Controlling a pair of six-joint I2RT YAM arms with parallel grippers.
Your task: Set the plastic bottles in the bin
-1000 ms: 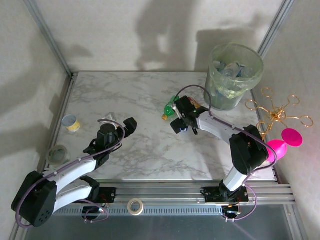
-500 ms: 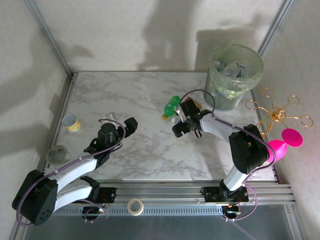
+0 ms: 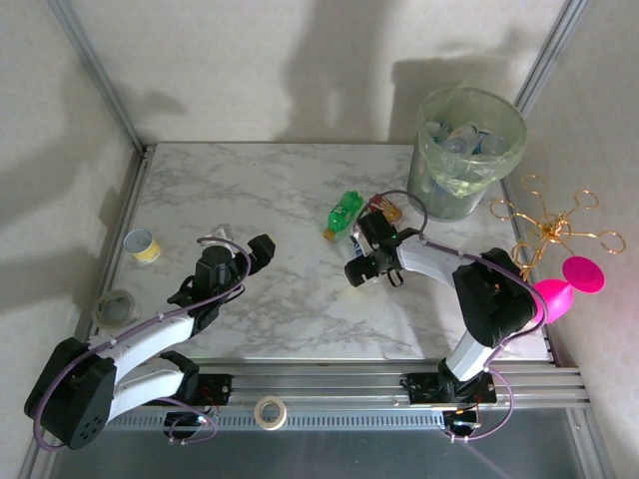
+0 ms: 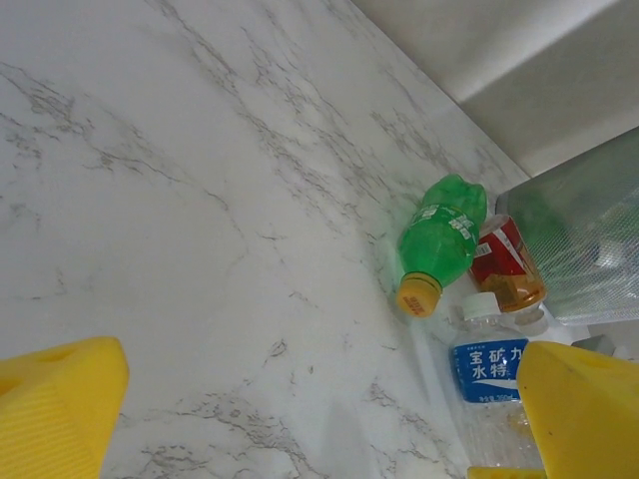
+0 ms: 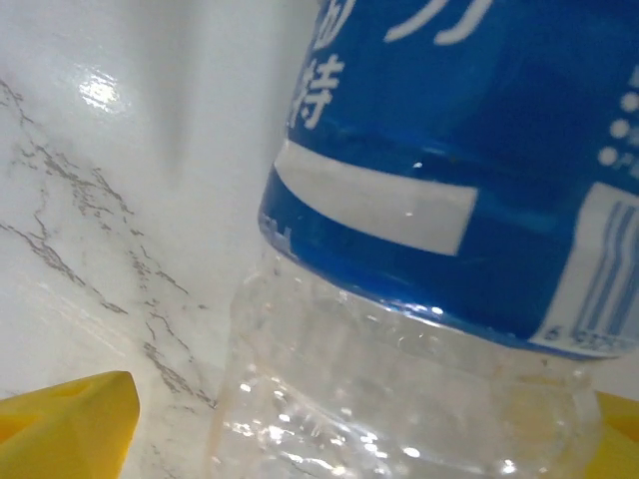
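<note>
A clear plastic bottle with a blue label [image 5: 399, 249] lies on the marble between the fingers of my right gripper [image 5: 369, 439]. The jaws stand apart, with a gap showing at the left finger [image 5: 65, 429]. From above, the right gripper [image 3: 360, 263] sits over that bottle near the table's middle. A green bottle [image 3: 344, 212] and a red-labelled bottle [image 3: 385, 208] lie just beyond it. The left wrist view shows the green bottle [image 4: 439, 235], the red-labelled bottle [image 4: 507, 264] and the clear bottle [image 4: 489, 374]. My left gripper [image 3: 256, 249] is open and empty. The bin [image 3: 469, 150] holds several bottles.
A yellow-banded cup [image 3: 143, 245] and a grey tape roll [image 3: 117, 307] sit at the left edge. A gold wire stand [image 3: 549, 225] and a pink object [image 3: 569, 284] stand at the right, beside the bin. Another tape roll [image 3: 269, 410] lies on the front rail.
My right gripper has drawn back toward the near edge, off the green bottle, and now straddles the clear blue-labelled bottle. The left arm has not moved.
</note>
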